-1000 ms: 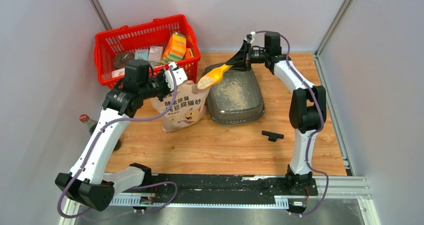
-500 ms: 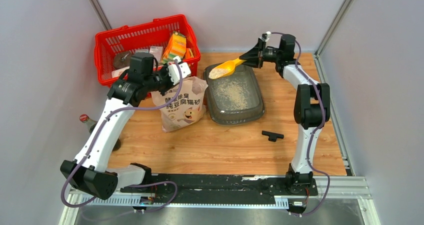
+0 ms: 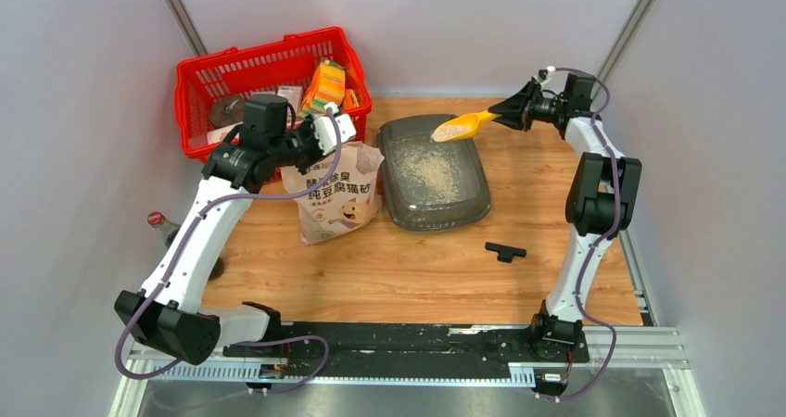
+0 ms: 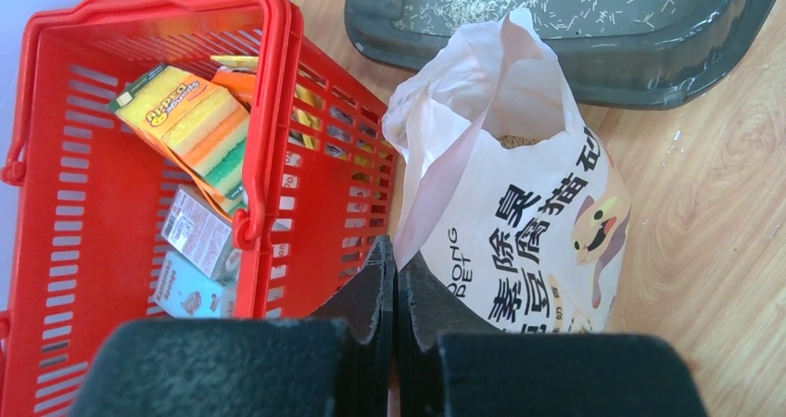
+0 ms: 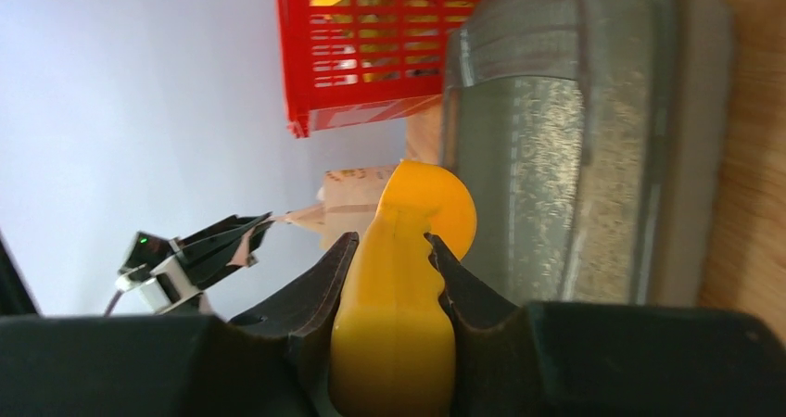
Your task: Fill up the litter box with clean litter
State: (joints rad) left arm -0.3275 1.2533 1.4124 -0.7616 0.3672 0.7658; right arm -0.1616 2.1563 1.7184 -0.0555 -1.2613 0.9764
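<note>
Since a second ago we see the right gripper (image 3: 506, 114) swing away from the litter box (image 3: 397, 209)'s far left corner, where it had the yellow scoop (image 3: 461, 125) dipping at the mouth of the bag (image 3: 339, 197), out past the box's far right corner. The scoop now hangs in the air just above that corner, bowl toward the box and heaped with pale granules, its handle clamped between the right fingers, as the wrist view plainly shows. The left gripper (image 4: 395, 253) has shifted only a little, drawing slightly nearer to the box; its fingers are pressed together, and in its wrist view we see the bag's thin top edge running down into them, so we take it as pinched there. The bag stands upright just left of the box, touching or nearly touching its wall, mouth open. The clean litter (image 3: 429, 172) lies as a thin patch on the box floor, much as before, and the dark bottom shows around it. The red basket (image 3: 198, 76) sits to the far left of the box, beyond the bag, unmoved. A small black T-shaped part (image 3: 504, 250) lies on the wood near the box's near right corner, also where it was.
</note>
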